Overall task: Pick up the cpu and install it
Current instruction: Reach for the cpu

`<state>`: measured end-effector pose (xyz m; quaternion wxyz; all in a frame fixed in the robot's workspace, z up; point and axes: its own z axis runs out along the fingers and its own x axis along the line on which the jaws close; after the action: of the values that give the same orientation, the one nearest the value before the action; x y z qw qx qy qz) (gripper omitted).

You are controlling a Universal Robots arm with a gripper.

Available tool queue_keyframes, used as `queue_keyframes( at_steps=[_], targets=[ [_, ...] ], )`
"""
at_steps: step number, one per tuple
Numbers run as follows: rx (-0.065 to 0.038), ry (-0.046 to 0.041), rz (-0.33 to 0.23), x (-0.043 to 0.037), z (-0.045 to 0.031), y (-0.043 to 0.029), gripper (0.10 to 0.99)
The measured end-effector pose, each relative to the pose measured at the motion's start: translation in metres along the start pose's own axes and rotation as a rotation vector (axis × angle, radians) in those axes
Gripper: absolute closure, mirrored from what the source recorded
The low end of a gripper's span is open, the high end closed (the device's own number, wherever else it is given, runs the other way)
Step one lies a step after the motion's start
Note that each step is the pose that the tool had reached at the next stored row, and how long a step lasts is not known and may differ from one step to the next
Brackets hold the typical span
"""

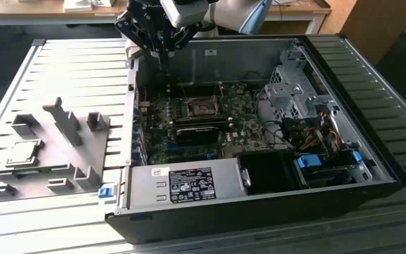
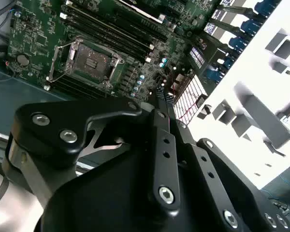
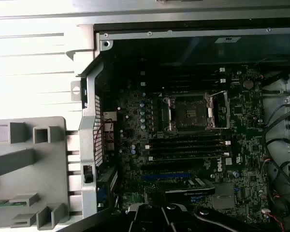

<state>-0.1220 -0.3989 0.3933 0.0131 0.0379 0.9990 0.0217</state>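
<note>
Cpu point(image 1: 23, 152) not yet picked: lies on fixture point(image 1: 63, 156), well apart from gripper point(image 1: 165, 67), closed empty above case; socket point(image 1: 203, 108) bare.

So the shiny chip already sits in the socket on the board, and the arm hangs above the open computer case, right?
Not quite. In the exterior view the cpu lies on the grey fixture at that view's left, outside the case, and the socket is empty. The arm does hang above the open case.
</note>
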Motion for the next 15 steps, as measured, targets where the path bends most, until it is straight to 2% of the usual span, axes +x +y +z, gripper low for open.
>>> queue_keyframes(
  at_steps=[9, 15],
  targets=[
    [0.000, 0.0000, 0.000, 0.0001, 0.0000, 0.0000, 0.980],
    [0.000, 0.0000, 0.000, 0.0048, -0.0002, -0.0004, 0.980]
  ],
)
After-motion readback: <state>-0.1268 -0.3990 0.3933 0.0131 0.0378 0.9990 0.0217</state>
